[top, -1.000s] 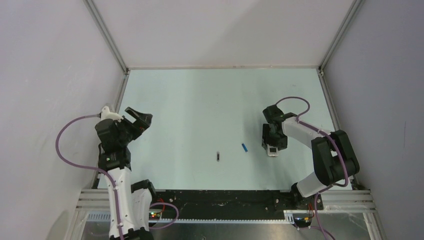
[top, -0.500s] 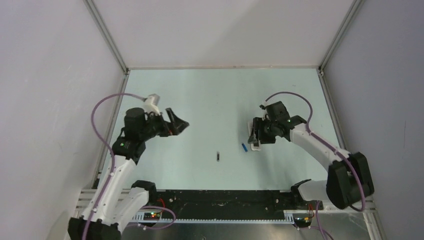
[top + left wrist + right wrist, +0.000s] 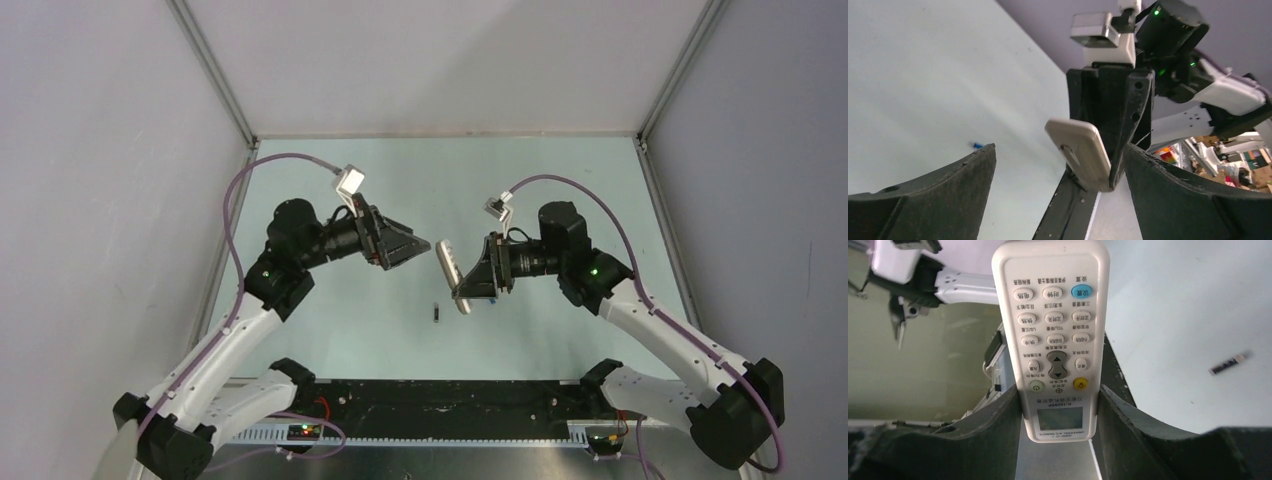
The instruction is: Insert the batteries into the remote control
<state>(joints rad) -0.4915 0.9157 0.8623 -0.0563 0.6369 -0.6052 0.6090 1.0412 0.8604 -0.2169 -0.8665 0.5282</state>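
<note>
Beige back of the remote [image 3: 1079, 152] is facing your spread left end effector [image 3: 412, 247]: your right end effector [image 3: 478, 283] is pinching its screen end aloft, likely offering that back for opening. Black battery [image 3: 437, 313] and blue battery [image 3: 977, 145] are lying on the bench [image 3: 350, 180] below.

Beyond the left gripper's [image 3: 1059, 149] wide jaws, the right gripper [image 3: 1113, 125] grips the remote control [image 3: 1079, 152]; a blue battery [image 3: 977, 145] lies on the counter [image 3: 923, 75].

Remote control [image 3: 452, 274] sits between my two grippers, above the table [image 3: 400, 180].
I see it in the right gripper [image 3: 478, 284], with the left gripper [image 3: 412, 245] just to its left. One battery [image 3: 437, 313] lies on the table nearer the bases, and the second battery [image 3: 977, 145] also lies on the table.
</note>
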